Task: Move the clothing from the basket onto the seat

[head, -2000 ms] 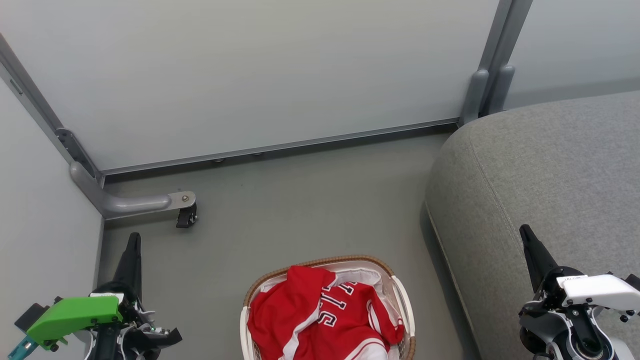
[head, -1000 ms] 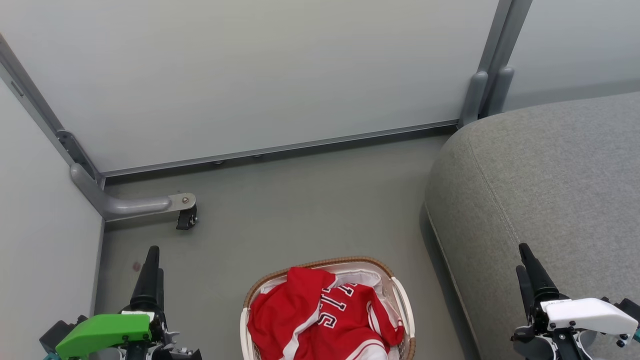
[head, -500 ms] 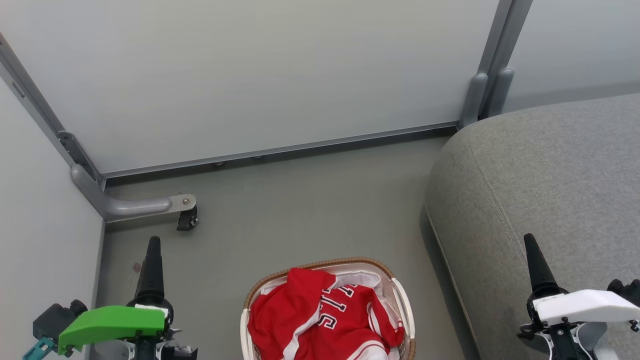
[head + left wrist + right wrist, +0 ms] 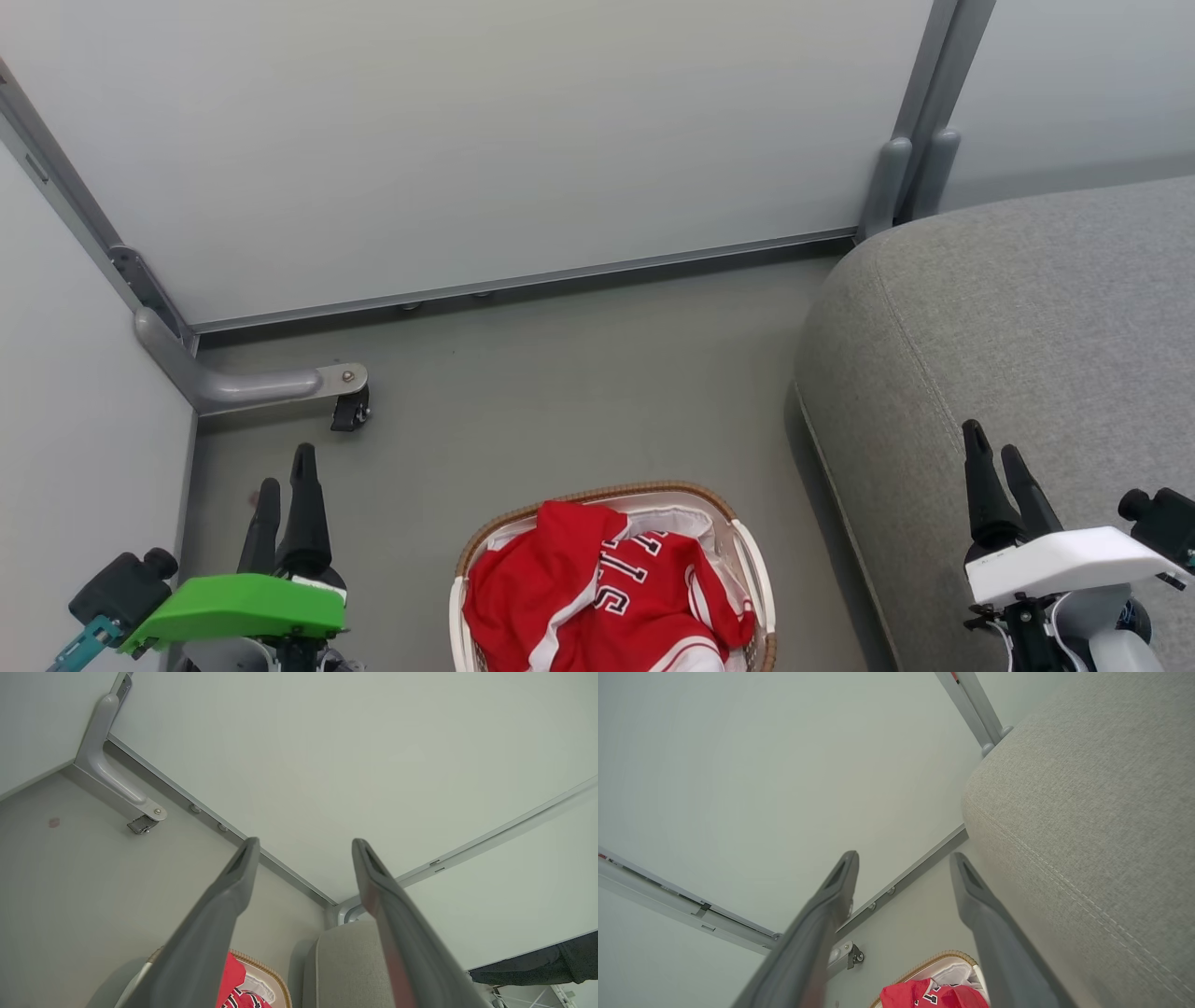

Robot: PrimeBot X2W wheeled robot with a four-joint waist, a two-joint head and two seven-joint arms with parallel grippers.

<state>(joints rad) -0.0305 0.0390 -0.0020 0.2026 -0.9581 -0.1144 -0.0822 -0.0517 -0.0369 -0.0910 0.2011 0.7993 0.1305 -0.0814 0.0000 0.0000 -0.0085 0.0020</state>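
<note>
clothing [image 4: 569, 597] in the basket [image 4: 597, 489] on the floor [image 4: 560, 373]; seat [image 4: 1027, 308] just to its right; wall panel [image 4: 467, 140] behind both

Open floor [image 4: 560, 373] is noted between the basket [image 4: 597, 487] rim and the back wall panel [image 4: 467, 140]. The basket mouth is unobstructed from above, and the clothing [image 4: 597, 607] is heaped to rim level. The seat [image 4: 1027, 308] edge is found near the basket's right side, with a narrow floor strip between. A caster bracket [image 4: 271, 381] is seen jutting from the left corner, just ahead of the left gripper [image 4: 286, 465].
</note>
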